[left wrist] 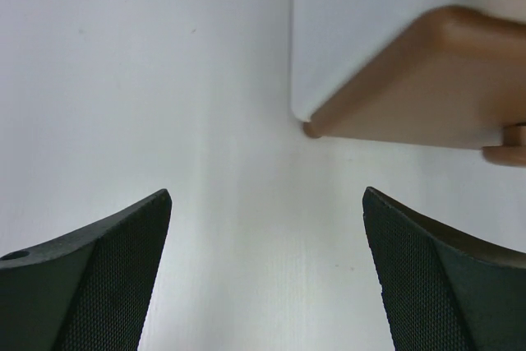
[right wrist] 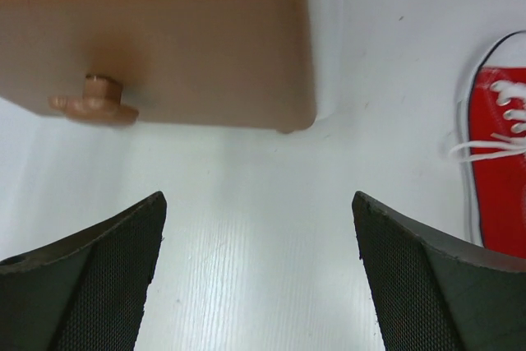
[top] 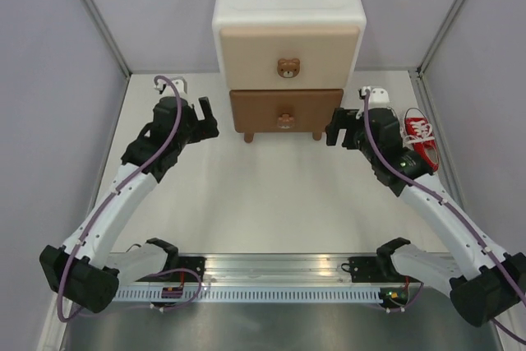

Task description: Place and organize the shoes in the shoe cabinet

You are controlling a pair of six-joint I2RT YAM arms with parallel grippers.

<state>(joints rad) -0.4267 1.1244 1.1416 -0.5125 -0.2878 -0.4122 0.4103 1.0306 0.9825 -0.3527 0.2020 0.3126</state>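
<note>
The white shoe cabinet (top: pixel 288 6) stands at the back centre, with a beige upper drawer (top: pixel 288 59) and a brown lower drawer (top: pixel 283 108); both look shut, and each has a bear knob. Red shoes (top: pixel 422 139) with white laces lie on the table right of the cabinet, partly behind my right arm. My left gripper (top: pixel 209 119) hovers open just left of the lower drawer (left wrist: pixel 427 80). On the drawer's right side, my right gripper (top: pixel 334 127) is open too, facing the drawer front (right wrist: pixel 164 39) and its knob (right wrist: pixel 94 100). One red shoe (right wrist: pixel 500 162) shows at that view's right edge. Neither gripper holds anything.
Grey walls close in the white table (top: pixel 271 203) at the left, right and back. A metal rail (top: pixel 279 273) with the arm bases runs along the near edge. The cabinet's short brown leg (left wrist: pixel 312 129) stands close ahead of my left gripper (left wrist: pixel 267 195).
</note>
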